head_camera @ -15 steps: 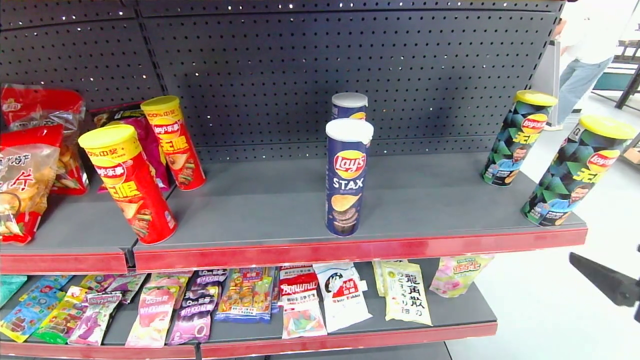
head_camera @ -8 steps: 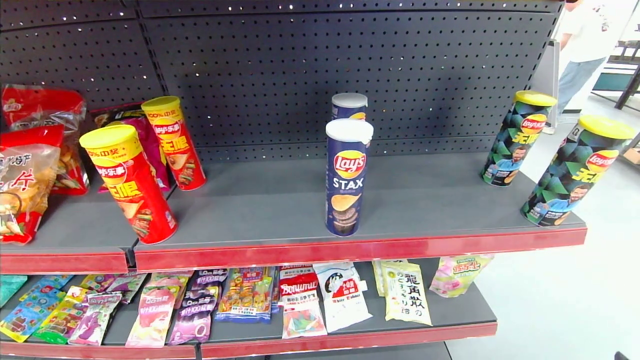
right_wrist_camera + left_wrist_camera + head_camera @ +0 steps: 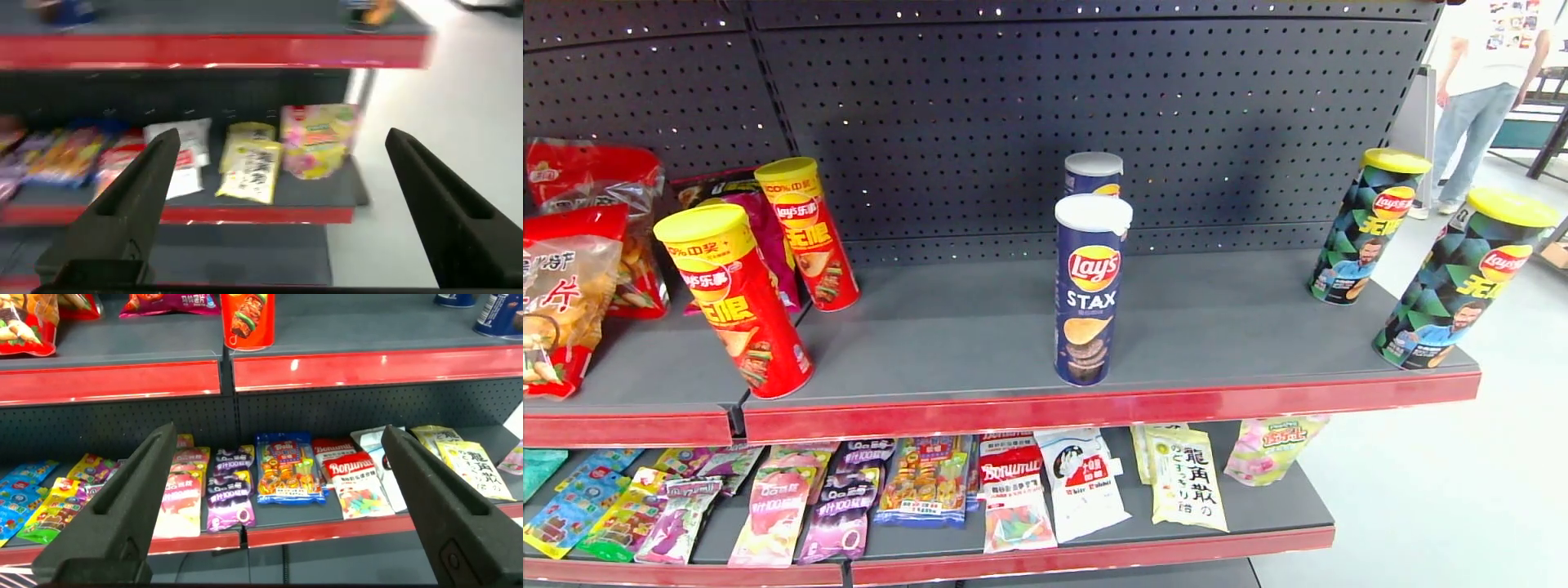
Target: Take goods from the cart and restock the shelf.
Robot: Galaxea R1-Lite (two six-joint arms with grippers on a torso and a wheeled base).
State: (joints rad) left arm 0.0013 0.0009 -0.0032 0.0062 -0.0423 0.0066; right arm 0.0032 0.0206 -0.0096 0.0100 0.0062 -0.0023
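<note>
two empty pairs, left fingers [image 3: 122, 506] and right fingers [image 3: 122, 216], spread wide, facing shelf [image 3: 327, 367] snack packets [image 3: 282, 469] beyond.

Upper shelf [image 3: 1192, 327]: bag pile [image 3: 572, 261] far left. Left front can [image 3: 731, 302] at the front edge, left rear can [image 3: 806, 235] behind it and to the right, single bag [image 3: 747, 204] behind both against the back panel [image 3: 980, 98]. Centre front can [image 3: 1090, 294] near the lip, centre rear can [image 3: 1093, 173] directly behind it. Right front can [image 3: 1462, 282] at the right front corner, right rear can [image 3: 1368, 229] behind it, slightly left. Lower shelf [image 3: 1282, 506] beneath: sachets [image 3: 931, 482] flat in a row. My left fingers [image 3: 122, 506] sit before that row, my right fingers [image 3: 122, 204] before its right end.
</note>
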